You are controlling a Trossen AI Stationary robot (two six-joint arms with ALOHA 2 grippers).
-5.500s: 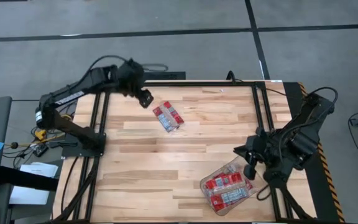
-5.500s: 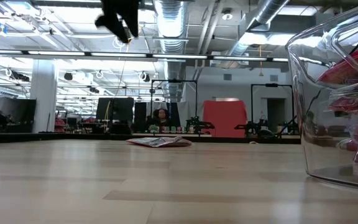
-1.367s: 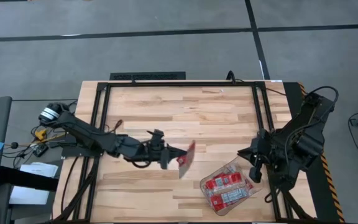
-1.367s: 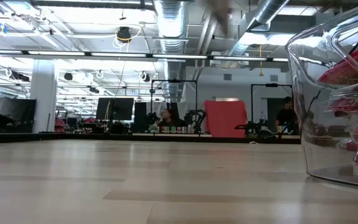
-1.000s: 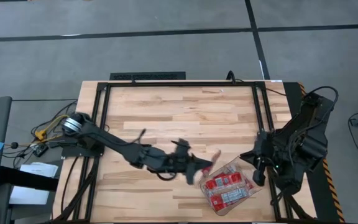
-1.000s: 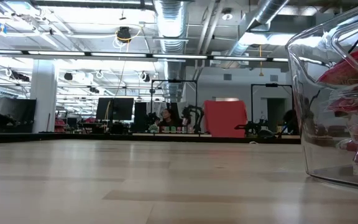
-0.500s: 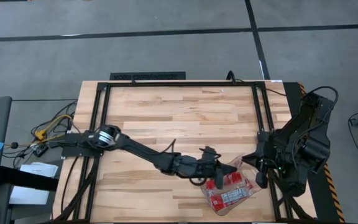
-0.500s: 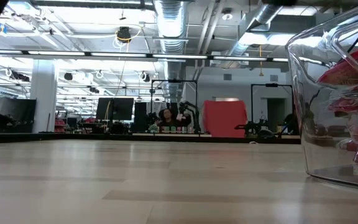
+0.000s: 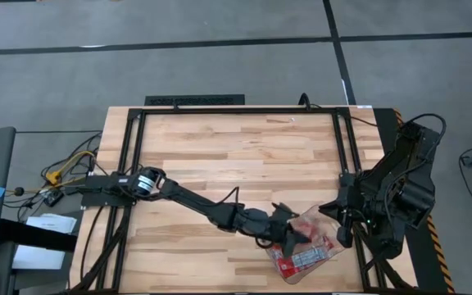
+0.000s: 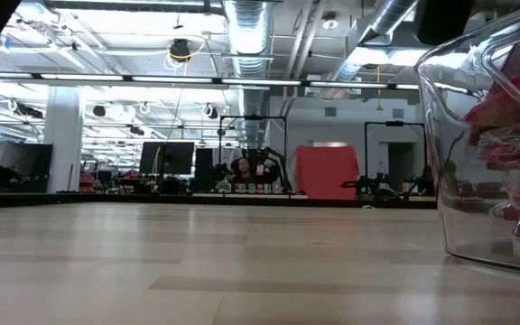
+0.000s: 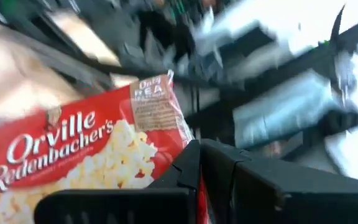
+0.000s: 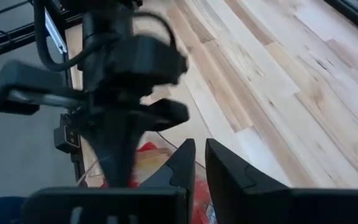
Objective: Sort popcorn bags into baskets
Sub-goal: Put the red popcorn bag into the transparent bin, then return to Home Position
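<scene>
At lower right of the high view, the left gripper [image 9: 289, 233] holds a popcorn bag [image 9: 307, 229] over the clear basket [image 9: 328, 256]. Only the left wrist view shows the bag's popcorn picture [image 11: 86, 165]. The right gripper [image 9: 340, 220], just beside the basket, is nearly closed, holding nothing.

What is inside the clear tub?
The clear tub holds red popcorn bags, stacked flat. The left gripper with its own bag covers part of it, so the full count is hidden.

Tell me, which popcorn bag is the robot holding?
The one clamped in the left gripper above the clear tub: popcorn bag, yellow-picture face showing. The others lie inside the tub.
</scene>
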